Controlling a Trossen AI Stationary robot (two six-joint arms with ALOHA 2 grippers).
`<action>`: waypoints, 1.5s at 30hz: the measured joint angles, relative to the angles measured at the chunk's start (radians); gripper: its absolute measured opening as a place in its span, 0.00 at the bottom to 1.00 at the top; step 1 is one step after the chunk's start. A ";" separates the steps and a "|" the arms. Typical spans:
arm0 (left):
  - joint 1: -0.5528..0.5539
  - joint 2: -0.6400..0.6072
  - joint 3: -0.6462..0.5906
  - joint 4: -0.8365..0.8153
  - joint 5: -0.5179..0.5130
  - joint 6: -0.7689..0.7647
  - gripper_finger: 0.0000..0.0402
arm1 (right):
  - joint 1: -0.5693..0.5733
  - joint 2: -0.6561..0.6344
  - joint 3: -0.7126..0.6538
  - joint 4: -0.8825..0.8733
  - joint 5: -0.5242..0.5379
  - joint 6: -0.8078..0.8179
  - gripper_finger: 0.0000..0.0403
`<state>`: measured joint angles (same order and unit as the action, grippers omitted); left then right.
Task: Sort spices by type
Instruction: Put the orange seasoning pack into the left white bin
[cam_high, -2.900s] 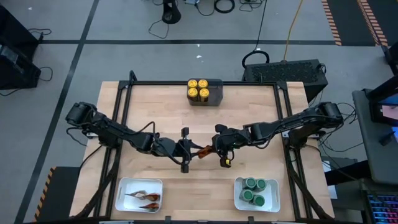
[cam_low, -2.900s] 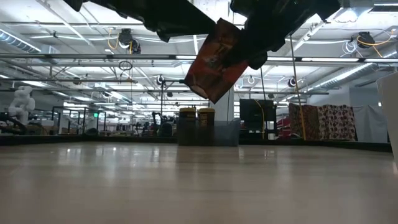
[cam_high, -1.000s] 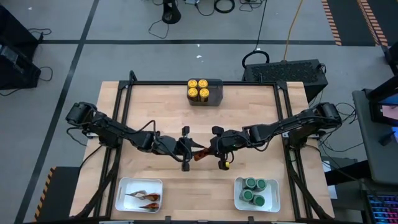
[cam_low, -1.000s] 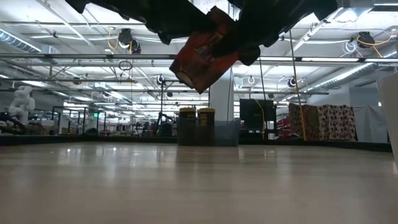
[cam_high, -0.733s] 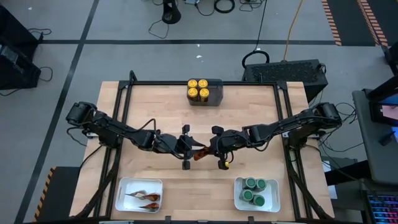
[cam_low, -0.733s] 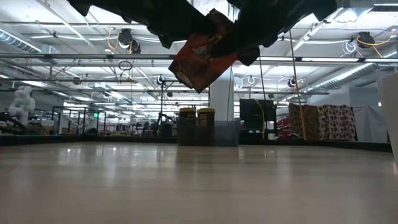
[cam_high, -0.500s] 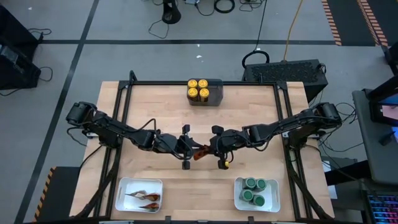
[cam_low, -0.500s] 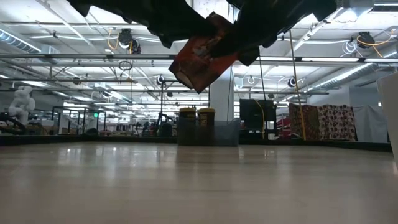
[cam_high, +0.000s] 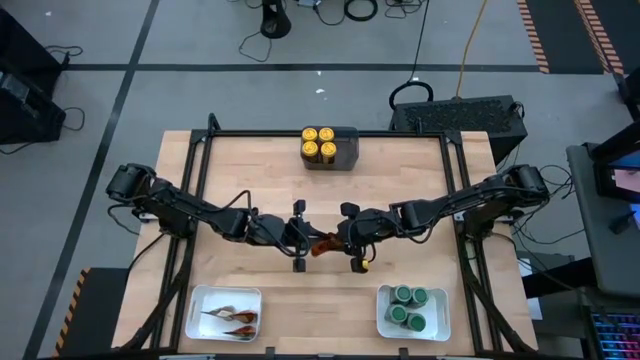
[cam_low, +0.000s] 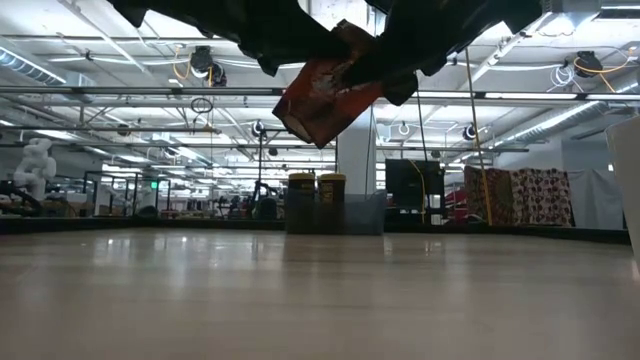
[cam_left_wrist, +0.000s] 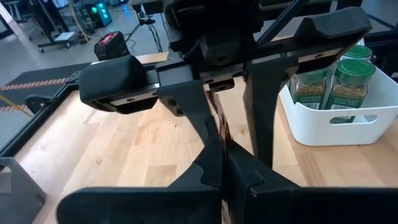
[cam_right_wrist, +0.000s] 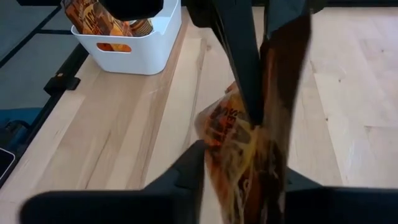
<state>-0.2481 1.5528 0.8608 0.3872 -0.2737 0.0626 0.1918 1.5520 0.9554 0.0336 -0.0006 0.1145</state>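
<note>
A brown-orange packet (cam_high: 322, 243) hangs in the air over the middle of the table, between my two grippers. My left gripper (cam_high: 306, 240) comes at it from the table's left and is shut on it. My right gripper (cam_high: 340, 243) comes from the right. Its fingers stand a little apart on either side of the packet (cam_right_wrist: 249, 155), so it is open. In the low view the packet (cam_low: 325, 95) hangs tilted, well clear of the tabletop. My left gripper pinches the packet between its two fingers, on the edge-on part (cam_left_wrist: 219, 132) just beyond the fingertips. The fingers come from the table's left, slanting a little downward. The packet is lifted clear and hangs tilted. My right gripper: I cannot tell whether its fingers (cam_right_wrist: 196, 158) touch the packet.
A dark grey bin (cam_high: 345, 148) with yellow-lidded jars (cam_high: 320, 146) stands at the far edge. At the near left, a white tray (cam_high: 200, 300) holds two more packets. At the near right, another white tray (cam_high: 384, 318) holds green-lidded jars (cam_high: 410, 308). Bare wood lies below the grippers.
Both arms have stayed in place over the last second, and the packet has stayed aloft between them. Before that, my right gripper carried the packet toward the table's left, up to my left gripper.
</note>
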 joint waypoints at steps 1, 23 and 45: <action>0.000 0.000 0.000 0.000 0.000 0.005 0.01 | 0.000 -0.003 0.000 -0.005 0.000 0.000 0.22; -0.349 -0.386 0.000 -0.476 -0.245 -0.137 0.00 | 0.001 -0.104 -0.001 -0.348 -0.001 0.061 0.63; -1.089 -0.286 0.000 -1.058 -0.965 -1.093 0.00 | 0.000 -0.104 -0.001 -0.202 0.003 0.114 0.63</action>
<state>-1.3375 1.2666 0.8604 -0.6709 -1.2387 -1.0305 0.1921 1.4483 0.9546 -0.1680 0.0021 0.2283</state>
